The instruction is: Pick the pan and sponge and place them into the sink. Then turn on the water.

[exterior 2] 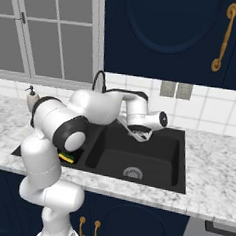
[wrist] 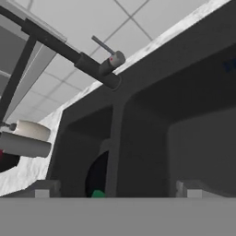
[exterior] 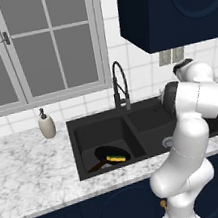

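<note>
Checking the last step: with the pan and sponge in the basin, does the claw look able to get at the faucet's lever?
Probably yes. The claw hangs over the black double-basin sink, facing the tall black coil-spring faucet; nothing stands before its thin grey lever.

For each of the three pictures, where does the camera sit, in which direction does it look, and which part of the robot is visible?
Left base view: behind the arm, on its left, looking down at the sink; the white arm rises at lower right.
Right base view: behind on its right, facing the same sink; arm at lower left, gripper over the basins.
Hand view: on the hand, rolled, looking along the gripper toward the faucet and tiled wall.
Both base views share the sponge, faucet and soap dispenser.
</note>
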Robot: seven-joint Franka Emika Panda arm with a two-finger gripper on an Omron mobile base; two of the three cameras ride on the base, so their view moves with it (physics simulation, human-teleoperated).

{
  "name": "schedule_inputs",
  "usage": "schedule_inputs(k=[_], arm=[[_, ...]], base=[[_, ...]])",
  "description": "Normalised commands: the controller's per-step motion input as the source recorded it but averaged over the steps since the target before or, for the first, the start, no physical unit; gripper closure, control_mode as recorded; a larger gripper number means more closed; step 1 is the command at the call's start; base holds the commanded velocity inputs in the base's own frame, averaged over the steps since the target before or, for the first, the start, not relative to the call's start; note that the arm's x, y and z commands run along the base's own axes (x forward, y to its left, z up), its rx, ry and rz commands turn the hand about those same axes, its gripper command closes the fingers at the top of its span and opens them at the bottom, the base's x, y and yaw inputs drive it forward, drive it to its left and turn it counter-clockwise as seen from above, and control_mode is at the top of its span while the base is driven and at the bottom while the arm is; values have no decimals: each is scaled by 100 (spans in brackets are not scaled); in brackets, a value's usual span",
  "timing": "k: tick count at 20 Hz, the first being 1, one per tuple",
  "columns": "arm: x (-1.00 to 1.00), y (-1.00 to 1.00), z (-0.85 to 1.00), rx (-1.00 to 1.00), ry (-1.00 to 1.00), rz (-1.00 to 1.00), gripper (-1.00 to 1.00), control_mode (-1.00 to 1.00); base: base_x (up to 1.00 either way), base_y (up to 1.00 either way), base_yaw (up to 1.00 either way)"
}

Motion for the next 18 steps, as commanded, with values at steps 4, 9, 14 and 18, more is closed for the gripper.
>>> schedule_inputs(k=[4, 9, 14, 18], arm=[[7, 30, -6, 3, -2, 0, -100, -100], [22, 52, -5, 1, -3, -6, -100, -100], [42, 42, -5, 2, 0, -10, -100, -100], [46, 22, -14, 3, 0, -8, -100, -100]], base=[[0, 0, 0], [0, 0, 0], [0, 0, 0], [0, 0, 0]])
